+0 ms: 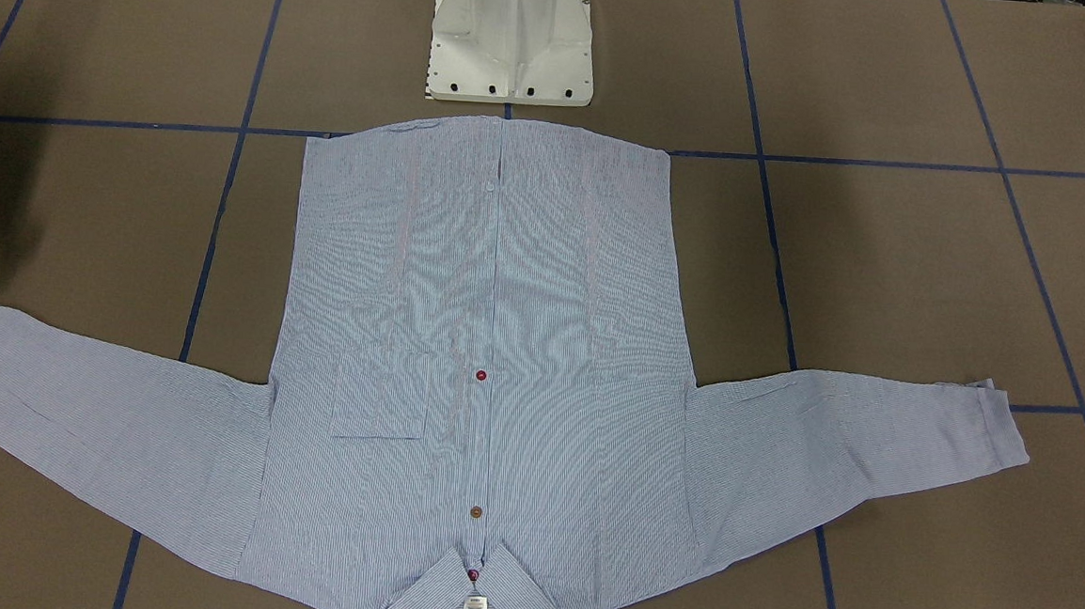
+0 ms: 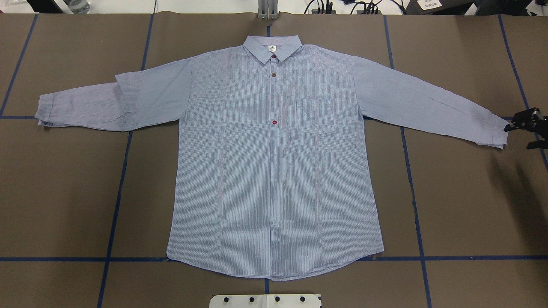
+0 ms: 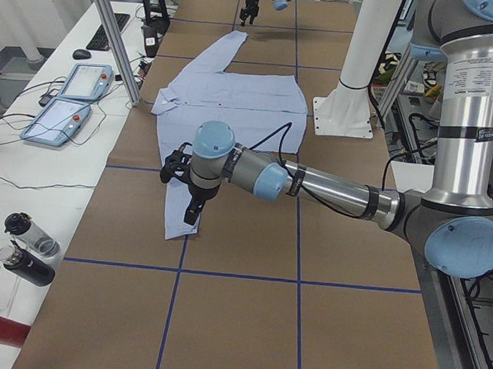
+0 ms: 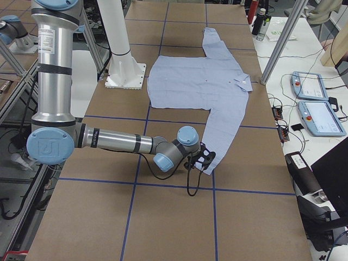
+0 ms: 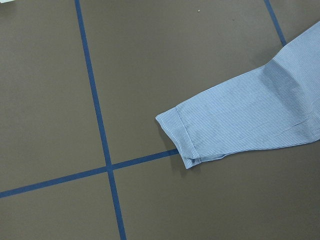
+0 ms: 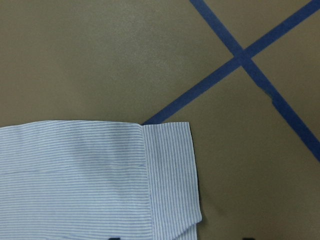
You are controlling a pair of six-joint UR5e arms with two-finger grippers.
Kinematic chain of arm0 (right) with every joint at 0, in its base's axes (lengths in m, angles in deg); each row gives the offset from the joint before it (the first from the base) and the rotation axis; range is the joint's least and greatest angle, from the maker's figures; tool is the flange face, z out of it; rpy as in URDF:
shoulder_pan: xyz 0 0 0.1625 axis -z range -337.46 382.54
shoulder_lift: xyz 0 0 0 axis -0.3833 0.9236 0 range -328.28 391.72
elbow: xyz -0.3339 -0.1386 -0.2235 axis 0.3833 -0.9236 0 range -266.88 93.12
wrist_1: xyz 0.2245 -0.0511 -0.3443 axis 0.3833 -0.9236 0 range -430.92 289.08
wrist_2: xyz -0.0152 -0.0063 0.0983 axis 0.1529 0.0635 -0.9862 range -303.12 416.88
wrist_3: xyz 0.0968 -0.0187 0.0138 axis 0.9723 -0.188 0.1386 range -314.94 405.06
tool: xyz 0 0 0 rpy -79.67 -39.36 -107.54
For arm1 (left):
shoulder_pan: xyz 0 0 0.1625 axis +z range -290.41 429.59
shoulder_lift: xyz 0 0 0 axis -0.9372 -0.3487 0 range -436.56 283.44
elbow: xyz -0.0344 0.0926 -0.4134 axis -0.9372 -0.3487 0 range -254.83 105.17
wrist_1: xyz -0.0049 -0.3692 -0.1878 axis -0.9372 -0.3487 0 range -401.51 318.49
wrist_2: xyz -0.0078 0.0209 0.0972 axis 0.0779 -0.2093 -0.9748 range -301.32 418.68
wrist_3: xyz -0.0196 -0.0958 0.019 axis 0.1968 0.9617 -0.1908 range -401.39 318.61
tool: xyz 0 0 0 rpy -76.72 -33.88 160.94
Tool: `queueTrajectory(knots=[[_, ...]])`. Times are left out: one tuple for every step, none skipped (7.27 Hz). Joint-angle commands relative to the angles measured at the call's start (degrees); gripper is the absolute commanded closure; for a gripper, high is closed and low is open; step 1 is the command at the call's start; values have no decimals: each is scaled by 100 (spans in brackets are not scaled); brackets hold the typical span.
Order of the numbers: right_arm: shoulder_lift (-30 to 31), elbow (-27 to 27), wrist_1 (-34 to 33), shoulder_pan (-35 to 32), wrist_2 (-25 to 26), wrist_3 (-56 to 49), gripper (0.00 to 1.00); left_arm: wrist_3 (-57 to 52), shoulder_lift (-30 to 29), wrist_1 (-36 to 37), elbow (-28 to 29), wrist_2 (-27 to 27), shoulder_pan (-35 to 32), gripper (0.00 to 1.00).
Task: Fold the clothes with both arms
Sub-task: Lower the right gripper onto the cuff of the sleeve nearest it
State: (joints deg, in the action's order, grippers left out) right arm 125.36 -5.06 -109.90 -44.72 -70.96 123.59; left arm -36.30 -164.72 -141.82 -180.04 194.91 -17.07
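My right pincer hangs with its fingers spread, just beside the cuff of the sleeve on my right, holding nothing. My left pincer hovers over the other cuff (spread or clenched, I cannot tell from the side). Between them the shirt lies flat on the table, front up, buttoned, sleeves stretched out, hem toward my pedestal. No fold is made yet. By my reckoning, sleeves and body all remain to do.
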Motion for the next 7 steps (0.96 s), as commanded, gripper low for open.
queueTrajectory(knots=[[-205, -280, 65, 116, 93, 162, 16, 0, 0, 2, -8, 0, 0, 0], [-215, -350, 56, 116, 93, 162, 16, 0, 0, 2, -8, 0, 9, 0], [-215, -377, 56, 160, 93, 162, 16, 0, 0, -7, -8, 0, 0, 0], [-223, -386, 56, 265, 110, 162, 16, 0, 0, -7, -17, 0, 0, 0], [-223, -386, 56, 274, 102, 162, 16, 0, 0, -7, -17, 0, 0, 0], [-215, -412, 56, 283, 101, 162, 16, -8, 0, -7, -17, 0, 0, 0], [-223, -482, 65, 301, 101, 162, 17, -8, 0, -7, -17, 0, 0, 0]])
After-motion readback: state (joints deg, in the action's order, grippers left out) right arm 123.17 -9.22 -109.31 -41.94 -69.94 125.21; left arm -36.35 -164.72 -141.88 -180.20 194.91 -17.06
